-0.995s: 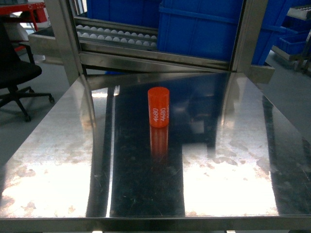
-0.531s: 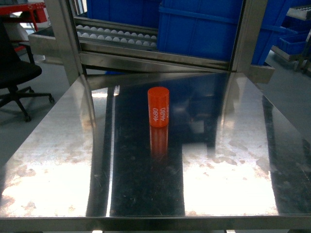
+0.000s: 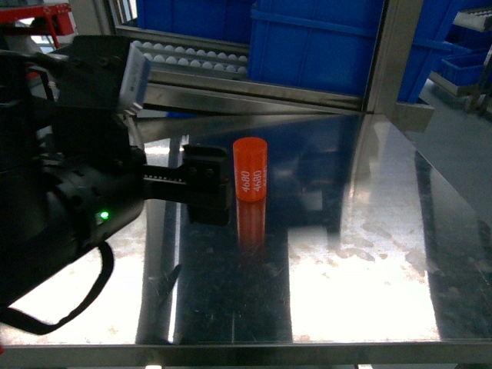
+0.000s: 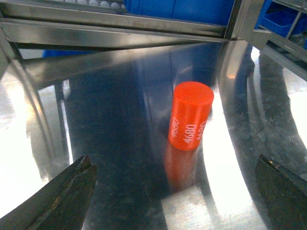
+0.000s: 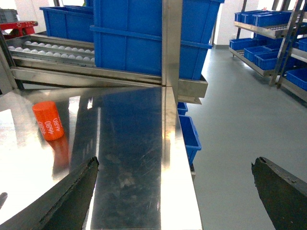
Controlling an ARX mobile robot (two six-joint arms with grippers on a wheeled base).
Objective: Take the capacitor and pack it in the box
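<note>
The capacitor (image 3: 250, 169) is an orange cylinder marked 4680, standing upright on the steel table (image 3: 369, 254). My left gripper (image 3: 219, 188) reaches in from the left and is just left of it. In the left wrist view the capacitor (image 4: 191, 115) stands ahead of the open left gripper (image 4: 173, 163), apart from both dark fingers, with nothing between them. My right gripper (image 5: 175, 163) is open and empty over the table's right edge, with the capacitor (image 5: 48, 120) far to its left. The box is out of view.
Large blue bins (image 3: 323, 38) and a roller conveyor (image 3: 184, 54) stand behind the table in a steel frame (image 3: 388, 54). A blue bin (image 5: 189, 136) sits on the floor beside the table's right edge. Shelves of blue bins (image 5: 268, 28) line the far right.
My left arm has come into the head view from the left, and its gripper now sits beside the capacitor. The capacitor has not moved.
</note>
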